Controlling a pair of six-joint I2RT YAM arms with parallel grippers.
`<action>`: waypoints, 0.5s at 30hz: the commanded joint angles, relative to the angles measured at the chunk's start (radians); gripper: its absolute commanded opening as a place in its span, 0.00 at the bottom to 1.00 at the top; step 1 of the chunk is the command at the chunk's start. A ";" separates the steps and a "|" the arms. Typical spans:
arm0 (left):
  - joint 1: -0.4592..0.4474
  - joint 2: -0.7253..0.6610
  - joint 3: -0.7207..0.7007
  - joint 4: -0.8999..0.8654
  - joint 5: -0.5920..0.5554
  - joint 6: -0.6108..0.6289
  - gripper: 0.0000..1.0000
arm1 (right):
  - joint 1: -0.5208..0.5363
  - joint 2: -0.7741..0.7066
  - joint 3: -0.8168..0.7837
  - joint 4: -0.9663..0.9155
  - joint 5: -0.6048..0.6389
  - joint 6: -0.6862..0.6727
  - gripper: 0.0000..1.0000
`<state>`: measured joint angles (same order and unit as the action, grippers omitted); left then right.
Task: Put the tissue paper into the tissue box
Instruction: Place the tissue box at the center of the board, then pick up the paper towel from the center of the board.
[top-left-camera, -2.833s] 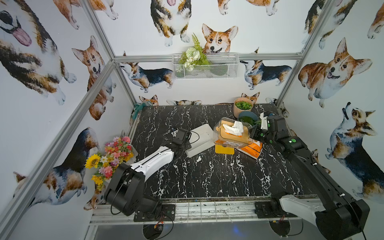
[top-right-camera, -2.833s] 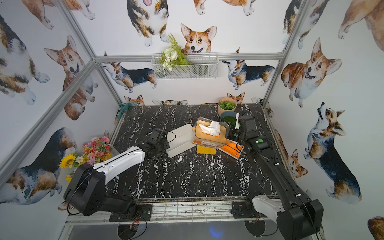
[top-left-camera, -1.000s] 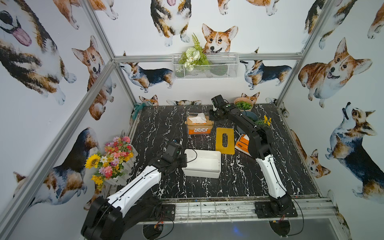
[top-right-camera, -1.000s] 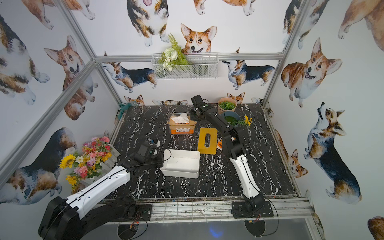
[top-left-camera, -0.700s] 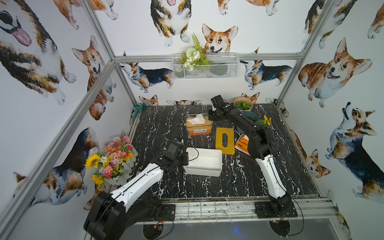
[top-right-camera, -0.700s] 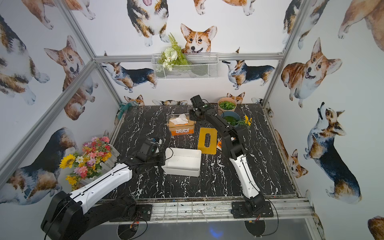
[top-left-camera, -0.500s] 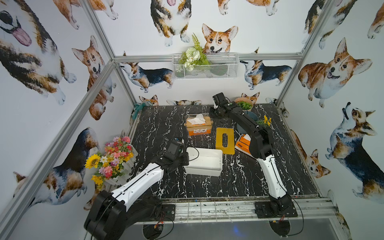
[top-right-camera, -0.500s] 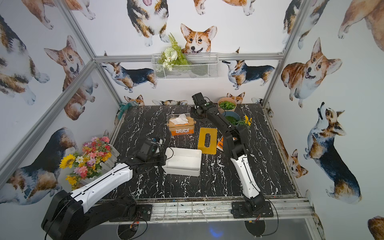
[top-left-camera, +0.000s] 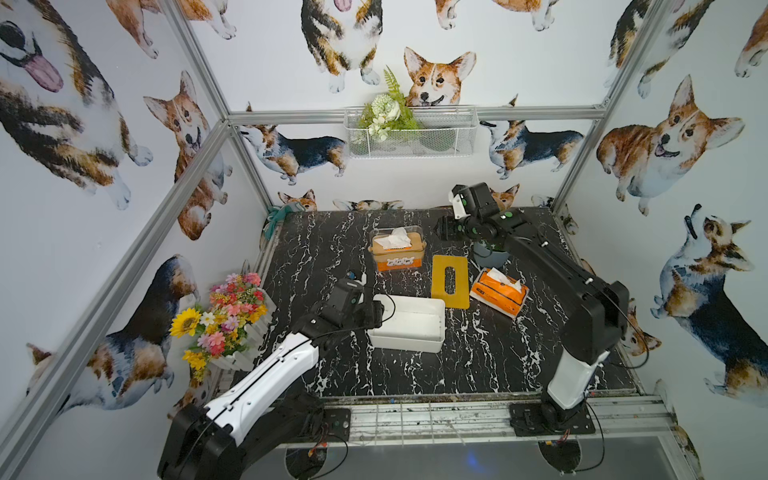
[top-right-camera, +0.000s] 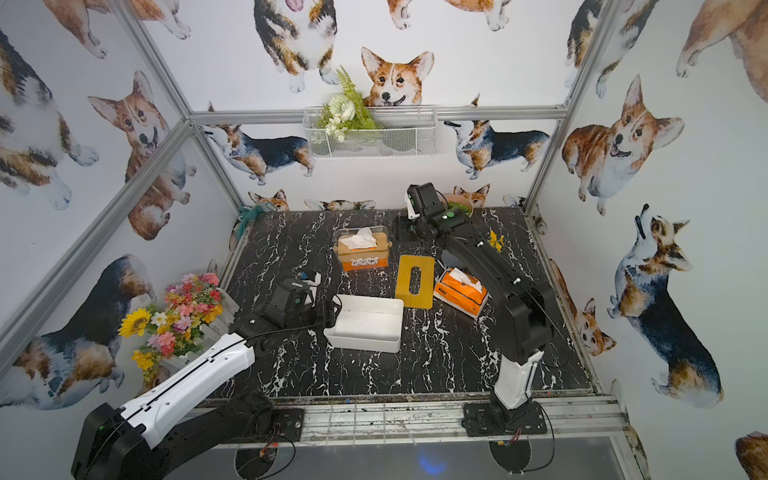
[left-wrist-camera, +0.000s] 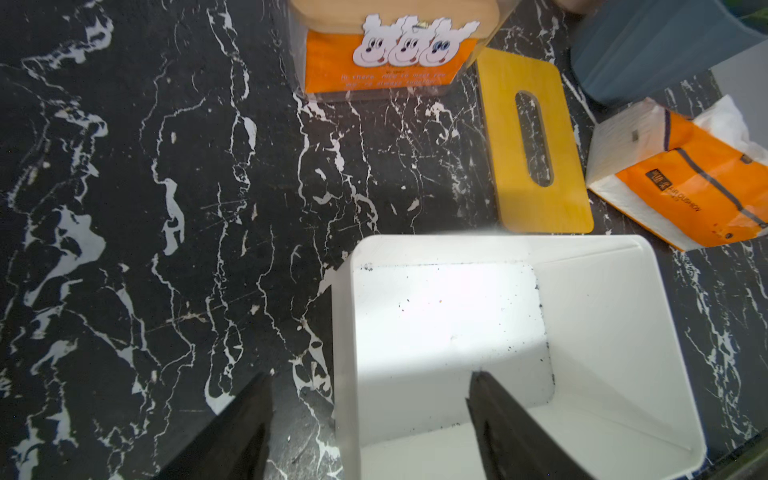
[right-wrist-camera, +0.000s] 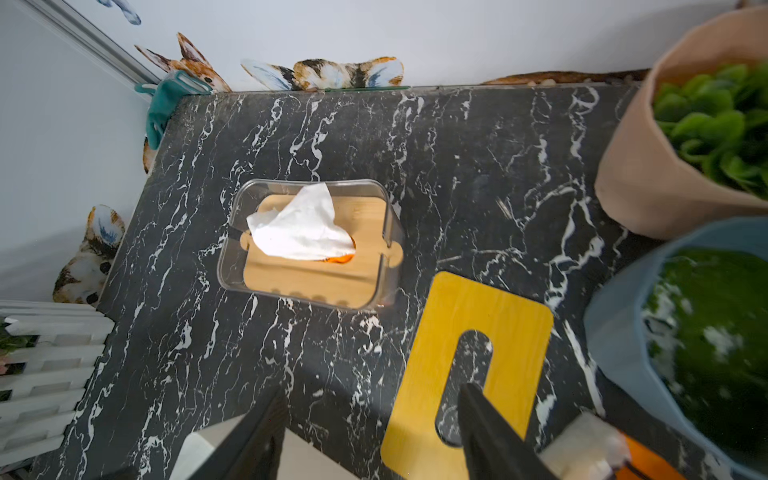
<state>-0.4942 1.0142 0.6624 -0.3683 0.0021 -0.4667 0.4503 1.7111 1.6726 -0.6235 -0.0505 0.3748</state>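
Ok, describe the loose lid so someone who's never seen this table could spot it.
On the black marble table, look between the clear tissue box and the orange tissue pack. The lid lies flat there: a yellow wooden rectangle with one long slot.

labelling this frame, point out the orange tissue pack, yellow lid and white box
orange tissue pack (top-left-camera: 496, 297): in a top view, middle of its wrapper
yellow lid (top-left-camera: 450, 301): in a top view, solid wood just past the slot
white box (left-wrist-camera: 449, 324): left wrist view, bare inside floor
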 joint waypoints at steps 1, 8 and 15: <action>0.000 -0.025 0.024 -0.019 -0.020 0.062 0.91 | -0.001 -0.139 -0.155 0.117 0.035 0.044 0.72; 0.005 -0.065 0.052 -0.044 -0.037 0.188 1.00 | -0.025 -0.468 -0.535 0.169 0.094 0.143 0.74; 0.008 -0.096 0.025 -0.009 -0.044 0.246 1.00 | -0.136 -0.694 -0.766 0.100 0.138 0.140 0.77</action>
<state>-0.4885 0.9302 0.7002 -0.3981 -0.0463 -0.2619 0.3424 1.0492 0.9459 -0.5133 0.0517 0.5148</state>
